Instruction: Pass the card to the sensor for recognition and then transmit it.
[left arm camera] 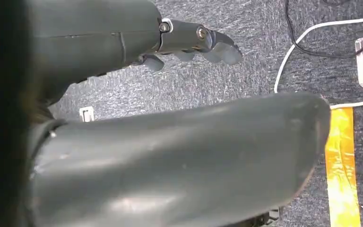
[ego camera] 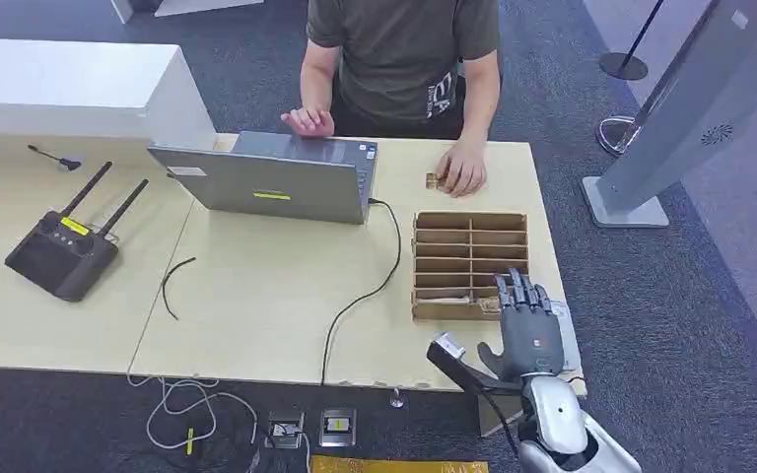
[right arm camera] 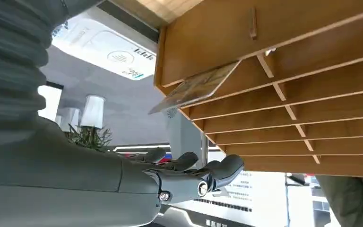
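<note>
The card [right arm camera: 196, 87] sits in the wooden rack's [ego camera: 470, 264] nearest slot, one end poking out; our right hand [ego camera: 524, 325] hovers beside it, fingers spread, holding nothing. We judge picking, sensing and handover all remain

Table [ego camera: 256, 305]: two pale wood tops set edge to edge, standing on grey carpet [ego camera: 651, 296].
Left part: black controller [ego camera: 62, 254] with two antennas; small dark tool [ego camera: 56, 158] near the far edge.
Right part: open grey laptop [ego camera: 276, 179] at the far side; black cable [ego camera: 360, 296] running from it to the near edge; short loose black wire [ego camera: 171, 284]; wooden rack [ego camera: 470, 265] of slots near the right edge.
Far right corner: a person's hand [ego camera: 461, 169] resting on the top.
</note>
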Tool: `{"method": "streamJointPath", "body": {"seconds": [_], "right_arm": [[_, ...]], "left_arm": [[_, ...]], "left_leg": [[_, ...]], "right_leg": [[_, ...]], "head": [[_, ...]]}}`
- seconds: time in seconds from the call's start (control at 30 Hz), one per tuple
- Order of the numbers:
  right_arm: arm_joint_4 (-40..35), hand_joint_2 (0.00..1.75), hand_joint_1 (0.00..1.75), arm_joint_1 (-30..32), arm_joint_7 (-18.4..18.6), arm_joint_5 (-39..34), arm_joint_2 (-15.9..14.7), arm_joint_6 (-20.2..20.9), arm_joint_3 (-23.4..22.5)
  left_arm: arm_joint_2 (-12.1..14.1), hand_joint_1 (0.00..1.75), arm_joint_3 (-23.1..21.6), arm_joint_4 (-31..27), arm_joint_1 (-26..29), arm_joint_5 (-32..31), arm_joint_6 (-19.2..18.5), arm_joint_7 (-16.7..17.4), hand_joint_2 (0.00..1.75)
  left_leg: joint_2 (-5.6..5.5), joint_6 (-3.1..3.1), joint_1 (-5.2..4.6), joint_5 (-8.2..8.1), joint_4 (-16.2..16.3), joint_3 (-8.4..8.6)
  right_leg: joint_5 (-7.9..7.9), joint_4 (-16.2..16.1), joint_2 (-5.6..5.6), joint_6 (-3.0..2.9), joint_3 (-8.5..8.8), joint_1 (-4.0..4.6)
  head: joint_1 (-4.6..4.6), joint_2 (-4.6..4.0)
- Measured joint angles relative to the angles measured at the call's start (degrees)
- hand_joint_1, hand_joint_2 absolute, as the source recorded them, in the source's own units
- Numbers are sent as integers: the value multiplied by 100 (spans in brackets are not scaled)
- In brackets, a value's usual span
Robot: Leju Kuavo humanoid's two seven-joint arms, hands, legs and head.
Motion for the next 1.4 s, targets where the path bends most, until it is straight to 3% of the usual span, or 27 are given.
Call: {"method": "streamJointPath", "body": {"seconds": [0.73,1.4], "right_arm": [[96,175,0,-25,-20,221,79,-92,-107],[107,175,0,46,-122,181,175,153,-181]], "left_arm": [[0,0,-24,-4,-4,-107,-7,0,0],[0,0,-26,-4,-3,-138,59,0,0]], "left_leg": [[0,0,0,0,0,1],[0,0,1,0,0,0]], "right_leg": [[0,0,0,0,0,1],[0,0,0,0,0,1]], "head": [[0,0],[0,0]]}}
